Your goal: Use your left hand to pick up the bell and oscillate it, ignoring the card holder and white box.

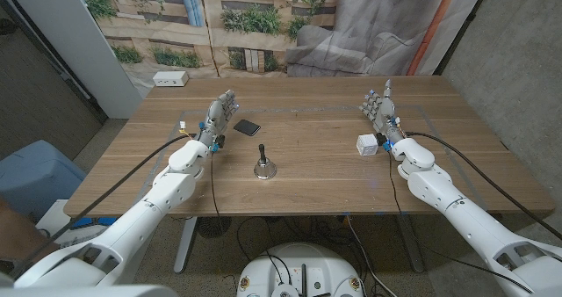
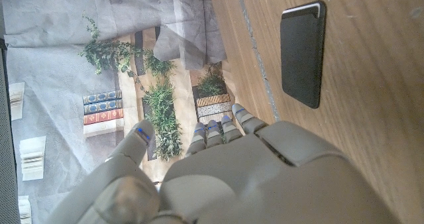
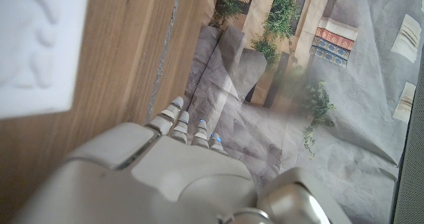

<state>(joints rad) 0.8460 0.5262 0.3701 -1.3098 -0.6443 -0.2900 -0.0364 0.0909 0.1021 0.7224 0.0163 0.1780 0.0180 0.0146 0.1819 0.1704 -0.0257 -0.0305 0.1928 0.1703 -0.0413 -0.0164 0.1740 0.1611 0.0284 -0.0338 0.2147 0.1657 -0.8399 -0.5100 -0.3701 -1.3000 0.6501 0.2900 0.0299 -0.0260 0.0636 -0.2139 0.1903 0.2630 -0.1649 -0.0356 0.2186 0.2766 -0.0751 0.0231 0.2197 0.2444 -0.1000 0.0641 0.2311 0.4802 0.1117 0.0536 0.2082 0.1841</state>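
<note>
Bell [image 1: 262,163] stands in head view; left hand [image 1: 221,114] and right hand [image 1: 380,108] empty, fingers apart.

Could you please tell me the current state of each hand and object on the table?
Left hand: open, holding nothing, beside the card holder.
Right hand: open, holding nothing, next to the white box.
Bell: upright on the table, untouched.
Card holder: lying flat on the table.
White box: resting on the table.
White device: lying at the table's far left edge.
</note>
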